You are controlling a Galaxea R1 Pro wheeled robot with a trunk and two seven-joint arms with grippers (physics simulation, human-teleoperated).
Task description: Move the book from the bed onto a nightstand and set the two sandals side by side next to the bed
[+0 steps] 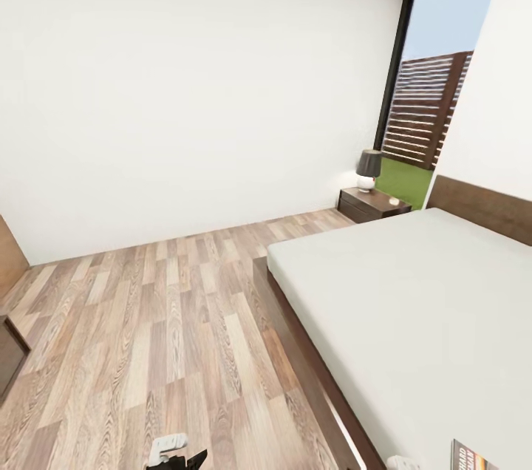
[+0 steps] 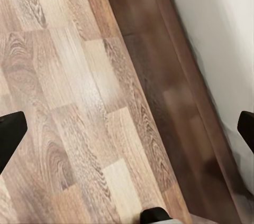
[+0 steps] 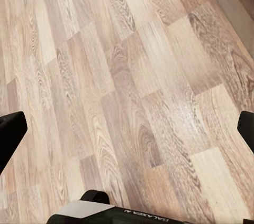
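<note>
Here the book (image 1: 473, 457) lies at the bed's (image 1: 414, 307) near corner, so close in squarely before reaching; both end effectors hang spread and empty over floor (image 1: 148, 322), nightstand (image 1: 372, 204) far ahead.

A broad stretch of pale wood-plank floor (image 1: 148, 322) lies open on the left, running from the near edge to the plain white far wall (image 1: 185, 86). The large low bed with dark brown wooden frame and pale grey-white mattress (image 1: 414, 307) blocks the whole right side. At the far right, the small dark brown wooden nightstand (image 1: 372, 205) stands just beside the bed, its glossy top carrying a dark-shaded table lamp (image 1: 369, 170).
</note>
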